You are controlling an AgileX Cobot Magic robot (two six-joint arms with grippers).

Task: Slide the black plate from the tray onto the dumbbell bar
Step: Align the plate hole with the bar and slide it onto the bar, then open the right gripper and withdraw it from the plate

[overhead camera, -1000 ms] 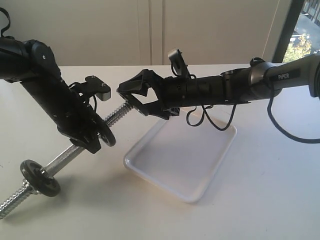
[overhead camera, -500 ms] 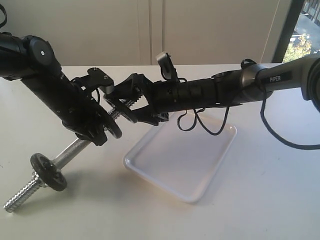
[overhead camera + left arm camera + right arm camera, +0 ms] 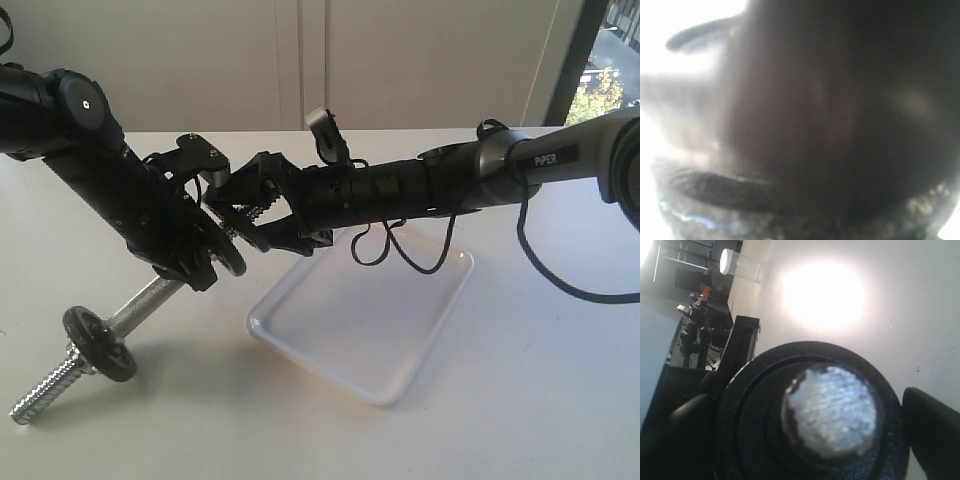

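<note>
Black plate (image 3: 747, 432) clamped in right end effector (image 3: 238, 208).

— Where did the exterior camera stand?
— Above the table (image 3: 540, 400), looking down across it. The left arm (image 3: 110, 190) entered from ten o'clock and the right arm (image 3: 450, 180) from two.
— And the wrists?
— Right: very close, facing the dumbbell bar (image 3: 830, 410) end-on, the same end the exterior saw. Left: pressed against a dark blur.

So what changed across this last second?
The right gripper moved toward the left gripper, pushing the black plate it holds onto the upper threaded end of the dumbbell bar, which now pokes through the hole. The left gripper kept hold of the bar, which shifted slightly; the tray stayed put.
</note>
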